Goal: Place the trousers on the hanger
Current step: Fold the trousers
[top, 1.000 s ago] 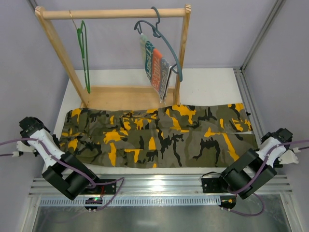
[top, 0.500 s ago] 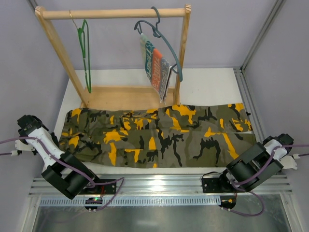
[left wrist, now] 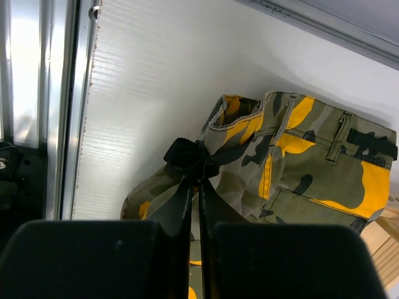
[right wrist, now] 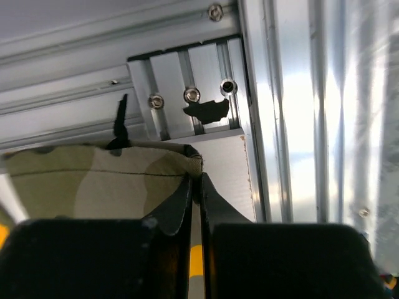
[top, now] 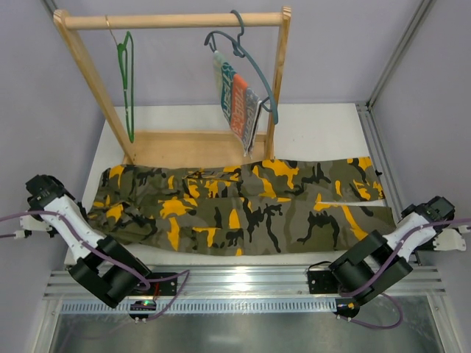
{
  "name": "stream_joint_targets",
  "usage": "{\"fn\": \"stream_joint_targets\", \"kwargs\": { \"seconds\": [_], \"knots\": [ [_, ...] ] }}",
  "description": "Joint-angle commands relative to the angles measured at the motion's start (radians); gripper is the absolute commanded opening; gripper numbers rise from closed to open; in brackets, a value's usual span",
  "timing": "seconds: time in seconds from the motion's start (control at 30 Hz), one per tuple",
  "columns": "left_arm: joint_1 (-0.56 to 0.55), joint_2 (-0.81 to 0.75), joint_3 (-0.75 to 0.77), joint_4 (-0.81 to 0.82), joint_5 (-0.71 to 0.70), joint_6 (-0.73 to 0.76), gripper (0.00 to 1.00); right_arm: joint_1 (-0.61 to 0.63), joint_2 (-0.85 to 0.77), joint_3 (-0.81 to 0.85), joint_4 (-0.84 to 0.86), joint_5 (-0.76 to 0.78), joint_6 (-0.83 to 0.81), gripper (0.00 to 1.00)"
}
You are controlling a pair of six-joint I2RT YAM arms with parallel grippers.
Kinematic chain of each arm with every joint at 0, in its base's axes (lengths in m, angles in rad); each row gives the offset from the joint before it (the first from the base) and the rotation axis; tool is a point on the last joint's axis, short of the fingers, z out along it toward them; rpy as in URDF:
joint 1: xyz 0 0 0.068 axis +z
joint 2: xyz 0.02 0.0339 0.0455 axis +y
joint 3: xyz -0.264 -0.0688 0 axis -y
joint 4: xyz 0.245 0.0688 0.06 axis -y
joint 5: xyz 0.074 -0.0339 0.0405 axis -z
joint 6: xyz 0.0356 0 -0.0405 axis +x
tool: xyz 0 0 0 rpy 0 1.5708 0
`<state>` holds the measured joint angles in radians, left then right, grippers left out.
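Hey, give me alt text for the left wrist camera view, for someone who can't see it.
The left end effector, fingers shut, pinches a bunched fold with a black patch at the edge of the camouflage trousers. The trousers lie on a white table, with a metal rail running down the left side of the picture.

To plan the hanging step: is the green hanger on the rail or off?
On: the green hanger hangs by its hook from the wooden rail, near its left end, bare.
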<state>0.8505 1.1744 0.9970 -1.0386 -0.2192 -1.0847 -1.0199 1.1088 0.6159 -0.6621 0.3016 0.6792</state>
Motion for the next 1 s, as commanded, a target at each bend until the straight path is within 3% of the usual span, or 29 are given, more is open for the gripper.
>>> {"fn": "stream_joint_targets", "kwargs": {
  "seconds": [0.0, 0.2, 0.4, 0.67, 0.83, 0.87, 0.97],
  "knots": [
    [-0.004, -0.039, 0.066, -0.04, -0.078, -0.014, 0.01, 0.05, -0.066, 0.209, -0.125, 0.154, 0.006, 0.04],
    [-0.004, -0.016, 0.163, -0.136, -0.155, -0.009, 0.01, 0.11, -0.184, 0.399, -0.223, 0.12, 0.033, 0.04],
    [-0.005, 0.024, 0.296, -0.248, -0.184, 0.015, 0.0, 0.112, -0.13, 0.669, -0.432, 0.183, 0.042, 0.04],
    [-0.057, 0.01, 0.385, -0.371, -0.318, -0.004, 0.0, 0.133, -0.176, 0.628, -0.476, 0.348, 0.002, 0.04],
    [-0.132, 0.053, 0.549, -0.471, -0.546, -0.04, 0.0, 0.181, -0.178, 0.715, -0.524, 0.456, 0.006, 0.04],
    [-0.14, 0.059, 0.569, -0.478, -0.554, -0.04, 0.01, 0.191, -0.173, 0.758, -0.522, 0.452, 0.008, 0.04],
    [-0.142, 0.093, 0.578, -0.451, -0.525, -0.02, 0.01, 0.207, -0.13, 0.76, -0.421, 0.241, -0.052, 0.04]
  ]
}}
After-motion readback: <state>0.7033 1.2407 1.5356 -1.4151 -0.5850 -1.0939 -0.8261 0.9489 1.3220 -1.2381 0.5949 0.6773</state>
